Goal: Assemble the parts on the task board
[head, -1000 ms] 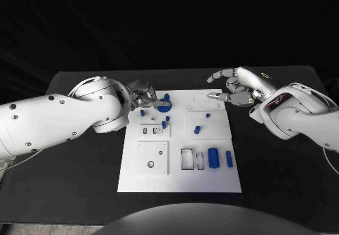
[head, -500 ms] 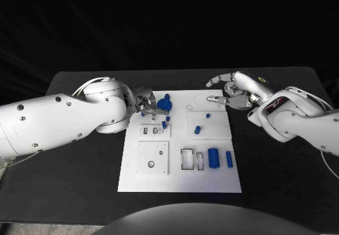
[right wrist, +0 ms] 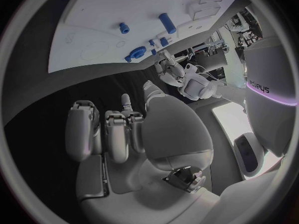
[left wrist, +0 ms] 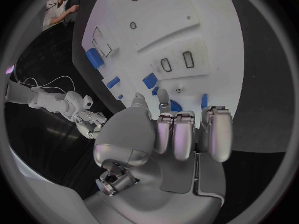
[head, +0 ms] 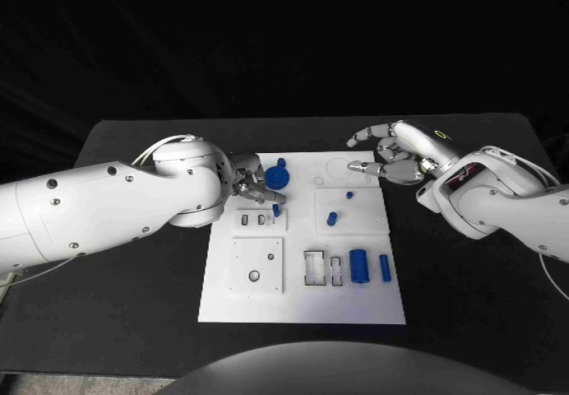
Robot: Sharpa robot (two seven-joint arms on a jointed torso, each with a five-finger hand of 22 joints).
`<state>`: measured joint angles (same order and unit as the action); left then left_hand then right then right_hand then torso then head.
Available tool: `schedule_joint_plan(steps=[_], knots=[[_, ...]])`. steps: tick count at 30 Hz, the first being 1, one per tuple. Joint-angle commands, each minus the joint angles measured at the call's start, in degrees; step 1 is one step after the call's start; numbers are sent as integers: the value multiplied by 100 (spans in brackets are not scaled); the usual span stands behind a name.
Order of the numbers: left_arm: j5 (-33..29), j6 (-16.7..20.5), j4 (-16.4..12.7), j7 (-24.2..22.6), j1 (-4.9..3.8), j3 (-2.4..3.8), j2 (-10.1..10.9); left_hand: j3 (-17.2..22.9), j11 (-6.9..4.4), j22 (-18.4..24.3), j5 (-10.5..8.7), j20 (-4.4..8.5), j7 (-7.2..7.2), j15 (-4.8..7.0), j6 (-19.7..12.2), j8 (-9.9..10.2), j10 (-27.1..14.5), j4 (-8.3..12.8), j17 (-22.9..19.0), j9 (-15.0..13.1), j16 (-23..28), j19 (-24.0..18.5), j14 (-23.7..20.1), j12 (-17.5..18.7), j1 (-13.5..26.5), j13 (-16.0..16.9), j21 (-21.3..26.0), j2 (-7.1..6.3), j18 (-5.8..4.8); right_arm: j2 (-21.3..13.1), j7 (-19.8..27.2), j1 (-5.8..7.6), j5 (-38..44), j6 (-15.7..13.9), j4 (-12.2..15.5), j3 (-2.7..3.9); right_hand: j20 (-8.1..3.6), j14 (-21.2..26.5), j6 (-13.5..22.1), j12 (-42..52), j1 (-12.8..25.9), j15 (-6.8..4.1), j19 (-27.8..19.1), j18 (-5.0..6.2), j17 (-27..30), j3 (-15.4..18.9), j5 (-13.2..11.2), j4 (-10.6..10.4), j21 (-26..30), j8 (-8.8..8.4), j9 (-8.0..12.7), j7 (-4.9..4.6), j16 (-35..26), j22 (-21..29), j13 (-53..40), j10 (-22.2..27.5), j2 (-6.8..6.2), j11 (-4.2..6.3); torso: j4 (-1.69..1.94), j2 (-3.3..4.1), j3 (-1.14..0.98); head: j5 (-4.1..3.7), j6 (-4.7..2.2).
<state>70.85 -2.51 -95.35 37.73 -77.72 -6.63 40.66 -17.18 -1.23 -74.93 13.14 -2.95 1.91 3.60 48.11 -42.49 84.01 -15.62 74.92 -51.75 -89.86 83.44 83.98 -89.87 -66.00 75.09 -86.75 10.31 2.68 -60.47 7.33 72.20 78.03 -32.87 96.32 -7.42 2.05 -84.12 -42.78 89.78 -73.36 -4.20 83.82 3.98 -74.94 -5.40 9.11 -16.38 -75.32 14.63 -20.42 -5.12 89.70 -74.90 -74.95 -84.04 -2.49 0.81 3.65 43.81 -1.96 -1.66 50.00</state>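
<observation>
Hovering left hand (head: 252,183) near blue disc (head: 276,176), grasp unclear

Even overhead light; the white rectangular task board (head: 303,280) reads bright against a dim black surround. Wrist views bend straight edges strongly near their rims.

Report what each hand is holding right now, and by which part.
Whether the left hand holds anything cannot be told: its fingertips hover above the small blue parts on the task board. The right hand holds nothing, its fingers curled above the board's far edge.
</observation>
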Motion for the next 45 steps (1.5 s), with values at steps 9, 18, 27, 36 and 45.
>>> schedule_joint_plan(steps=[9, 18, 27, 36, 45], knots=[[-153, -256, 120, 16, 57, -6, -130, 83, -61, -776, 69, 51, -27, 52, 69, 65, 599, 9, 1508, -48, -14, -37, 602, -13, -95, 1491, 22, 11, -64, 43, 29, -7, 46, -1, -22, 1, 42, -588, -39, 22, 10, 42, 94, -92, -1506, 13, 22, -12, -14, 17, 10, 14, 30, -1110, -1505, -596, 60, -53, 0, -5, 3, 5, 0], [-291, -249, 182, -14, 126, -9, -194, 142, -70, -741, 181, 63, -35, 62, 104, 163, 599, 35, 1508, -113, -14, -79, 602, -13, -187, 1491, 50, 11, -53, 52, -10, -7, 47, 30, -36, 1, 44, -588, -49, 22, 10, 43, 94, -92, -1506, 13, 32, -8, -14, 20, 15, 10, 30, -1110, -1505, -596, 66, -56, -13, -11, 4, 6, 0], [-324, -243, 194, -32, 164, -9, -222, 176, -74, -728, 253, 68, -39, 67, 121, 222, 599, 60, 1508, -154, -14, -95, 602, -13, -249, 1491, 63, -3, -49, 57, -52, -7, 47, 85, -55, 1, 45, -588, -55, 22, 8, 45, 92, -91, -1506, 13, 39, -5, -10, 20, 18, 6, 30, -1109, -1505, -596, 72, -58, -8, -16, 0, 20, 0], [-332, -217, 214, -59, 176, -9, -228, 261, -85, -718, 502, 79, -52, 77, 156, 352, 599, 99, 1508, -240, -14, -116, 602, -13, -372, 1491, 82, -17, -44, 69, -81, -7, 47, 120, -70, 1, 45, -588, -58, 22, 9, 46, 92, -92, -1506, 13, 45, -4, -11, 21, 21, 5, 30, -1109, -1505, -596, 75, -59, -9, -13, 4, 14, 0], [-345, -187, 231, -87, 183, -9, -223, 401, -107, -719, 954, 97, -76, 97, 199, 530, 599, 135, 1508, -362, -14, -126, 602, -13, -542, 1491, 100, -57, -41, 76, -126, -7, 47, 164, -84, 1, 56, -588, -93, 22, -3, 58, 88, -90, -1506, 5, 161, 7, -8, 17, 59, -11, 30, -1106, -1505, -596, 126, -73, -6, -14, 6, 12, 0]])
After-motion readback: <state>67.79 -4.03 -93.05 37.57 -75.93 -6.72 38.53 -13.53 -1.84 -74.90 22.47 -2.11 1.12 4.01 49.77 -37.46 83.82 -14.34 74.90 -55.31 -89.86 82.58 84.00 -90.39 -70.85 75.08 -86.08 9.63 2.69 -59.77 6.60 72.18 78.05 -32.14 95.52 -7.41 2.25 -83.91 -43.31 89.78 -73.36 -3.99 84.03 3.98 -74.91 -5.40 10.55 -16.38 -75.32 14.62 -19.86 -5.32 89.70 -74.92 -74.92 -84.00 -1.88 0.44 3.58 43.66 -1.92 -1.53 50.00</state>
